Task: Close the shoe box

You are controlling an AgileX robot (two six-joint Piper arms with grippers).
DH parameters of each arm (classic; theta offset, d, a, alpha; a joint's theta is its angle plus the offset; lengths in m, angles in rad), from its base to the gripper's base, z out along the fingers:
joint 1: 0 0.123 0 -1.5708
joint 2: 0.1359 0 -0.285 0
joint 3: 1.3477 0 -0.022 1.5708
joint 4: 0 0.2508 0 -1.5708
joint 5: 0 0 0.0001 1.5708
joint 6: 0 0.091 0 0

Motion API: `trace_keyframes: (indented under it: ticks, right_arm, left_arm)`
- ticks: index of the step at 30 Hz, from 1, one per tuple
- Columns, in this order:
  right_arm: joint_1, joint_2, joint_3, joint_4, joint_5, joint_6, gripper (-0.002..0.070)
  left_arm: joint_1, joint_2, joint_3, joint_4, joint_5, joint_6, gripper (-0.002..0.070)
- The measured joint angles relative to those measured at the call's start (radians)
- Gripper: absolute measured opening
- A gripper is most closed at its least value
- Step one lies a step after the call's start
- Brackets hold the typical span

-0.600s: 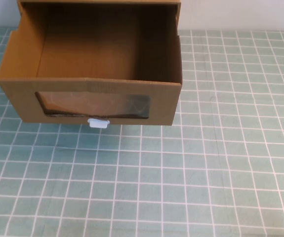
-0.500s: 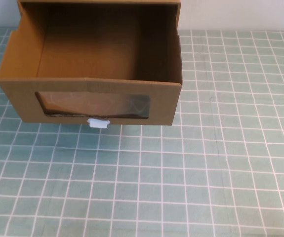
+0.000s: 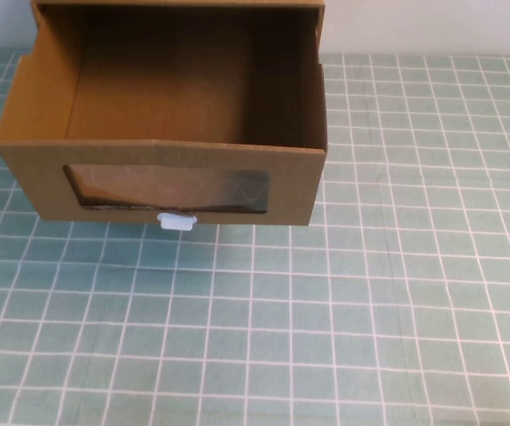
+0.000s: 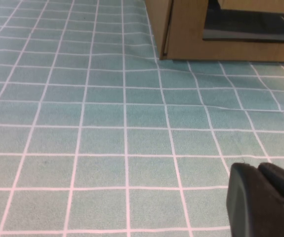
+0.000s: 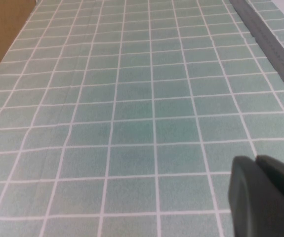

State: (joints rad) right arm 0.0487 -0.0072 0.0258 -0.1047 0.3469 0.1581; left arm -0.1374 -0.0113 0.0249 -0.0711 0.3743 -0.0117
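Shoe box (image 3: pixel 161 133) sits at the far left of the table in the high view, drawer pulled well out toward the robot, top open, inside bare brown cardboard, nothing visible in it. Outer sleeve (image 3: pixel 179 5) only shows as a strip at the top edge of the high view, drawer still partly tucked into it. Front panel faces the robot: wide clear plastic window (image 3: pixel 168 189) across it, small white pull tab (image 3: pixel 176 222) just below the window at the panel's bottom edge, hanging over the mat. Box rests on a green mat with white grid lines (image 3: pixel 370 311), covering the whole table; a grey strip (image 5: pixel 267 42) runs along the mat's right-hand edge in the right wrist view. Neither arm shows in the high view. Left gripper (image 4: pixel 265 200) is low over the mat on the near side of the box, well apart from it; only a dark finger tip shows at the corner of the left wrist view, box corner and window (image 4: pixel 250 22) in the distance, nothing held; cannot tell how open the fingers are. Right gripper (image 5: pixel 265 197) is low over bare mat to the right of the box, well apart, box edge (image 5: pixel 3 27) at the far corner of its view; only a dark tip shows, nothing held, finger opening cannot be told.
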Motion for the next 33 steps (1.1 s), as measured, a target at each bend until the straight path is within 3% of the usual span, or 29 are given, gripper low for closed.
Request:
trace_keyframes:
  ticks: [25,33]
  right_arm:
    - [0.0,0.0,0.0,0.0,0.0,0.0,-0.0014]
    - [0.0,0.0,0.002,0.0,-0.131,0.0,-0.0014]
  left_arm:
    - [0.0,0.0,0.0,0.019,-0.01,0.012,-0.0005]
    - [0.0,0.0,0.0,0.003,-0.143,0.012,-0.0005]
